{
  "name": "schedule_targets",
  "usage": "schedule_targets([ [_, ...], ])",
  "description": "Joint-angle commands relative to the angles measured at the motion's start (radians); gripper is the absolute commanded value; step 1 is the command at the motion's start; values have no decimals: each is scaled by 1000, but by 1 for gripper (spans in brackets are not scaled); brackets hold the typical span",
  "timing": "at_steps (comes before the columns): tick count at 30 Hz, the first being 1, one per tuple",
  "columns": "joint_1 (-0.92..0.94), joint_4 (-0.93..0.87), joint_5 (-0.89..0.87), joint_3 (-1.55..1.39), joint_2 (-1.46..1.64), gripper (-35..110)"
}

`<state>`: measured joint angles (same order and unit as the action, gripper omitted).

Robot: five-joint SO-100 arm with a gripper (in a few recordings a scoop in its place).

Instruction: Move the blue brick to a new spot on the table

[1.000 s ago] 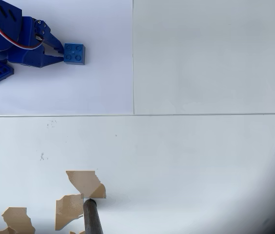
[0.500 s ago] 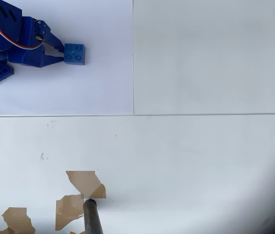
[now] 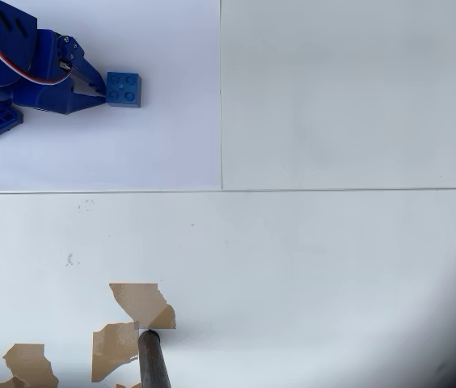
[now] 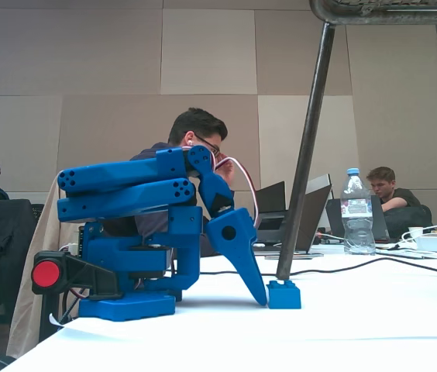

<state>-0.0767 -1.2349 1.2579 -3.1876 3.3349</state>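
While I watch from the overhead view, the blue brick [image 3: 123, 89] sits studs-up on the paler lilac sheet [image 3: 155, 145] near the top left of the table [image 3: 333, 259], with the gripper [image 3: 99, 85] right at its left edge. The fingers look drawn close together, tips touching or almost touching the brick's side — I cannot tell whether they have any hold on it. In the fixed view the gripper [image 4: 263, 298] slants down so its tip meets the tabletop just beside the brick [image 4: 284, 294], which rests flat. A dark metal pole [image 4: 305, 147] rises behind the brick, and torn brown patches [image 3: 141, 303] show lower down the table.
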Motion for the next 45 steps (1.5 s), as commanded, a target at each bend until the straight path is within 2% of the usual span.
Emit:
schedule_targets([
  [1, -2, 23, 9, -34, 5, 0],
  [14, -11, 25, 0, -34, 5, 0],
  [22, 46, -3, 175, -17, 3, 2],
  [29, 95, -64, 247, 163, -144, 7],
  [39, 69, -49, 236, 410, -360, 33],
  [45, 89, 103, 272, 463, -572, 40],
])
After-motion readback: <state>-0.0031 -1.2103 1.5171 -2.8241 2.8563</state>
